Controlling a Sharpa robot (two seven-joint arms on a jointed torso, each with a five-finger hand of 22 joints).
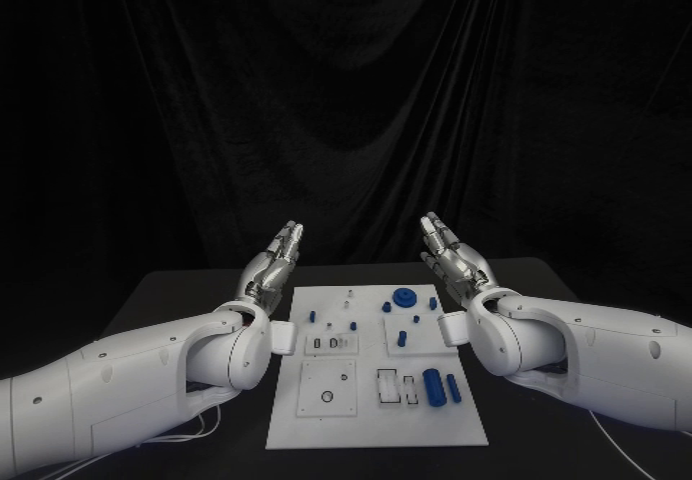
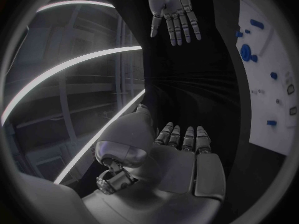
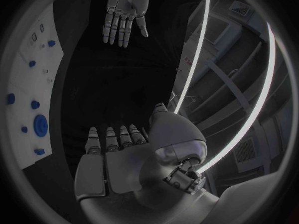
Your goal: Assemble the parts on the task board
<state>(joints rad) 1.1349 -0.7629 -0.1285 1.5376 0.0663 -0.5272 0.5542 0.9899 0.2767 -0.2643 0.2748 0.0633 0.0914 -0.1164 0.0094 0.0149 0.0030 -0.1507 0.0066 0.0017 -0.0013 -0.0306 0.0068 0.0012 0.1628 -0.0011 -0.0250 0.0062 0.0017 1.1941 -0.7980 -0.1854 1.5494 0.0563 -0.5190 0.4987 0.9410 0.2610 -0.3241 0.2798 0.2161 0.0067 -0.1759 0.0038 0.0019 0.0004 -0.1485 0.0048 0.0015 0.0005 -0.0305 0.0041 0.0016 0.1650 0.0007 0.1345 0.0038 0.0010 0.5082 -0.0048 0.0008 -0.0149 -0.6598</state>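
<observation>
Both hands are raised above the far end of the table, palms facing each other, fingers straight and apart, holding nothing: the left hand (image 1: pixel 274 262) beside the task board's (image 1: pixel 372 420) left edge, the right hand (image 1: pixel 454 257) over its right. Blue parts (image 1: pixel 405 297) lie on the board between the arms

Smooth matt white task board (image 1: pixel 378 418) with glossy blue plastic parts (image 1: pixel 433 384) lies between the metallic silver left hand (image 1: pixel 274 260) and right hand (image 1: pixel 453 253); behind them hangs a black cloth curtain (image 1: pixel 361 120).
</observation>
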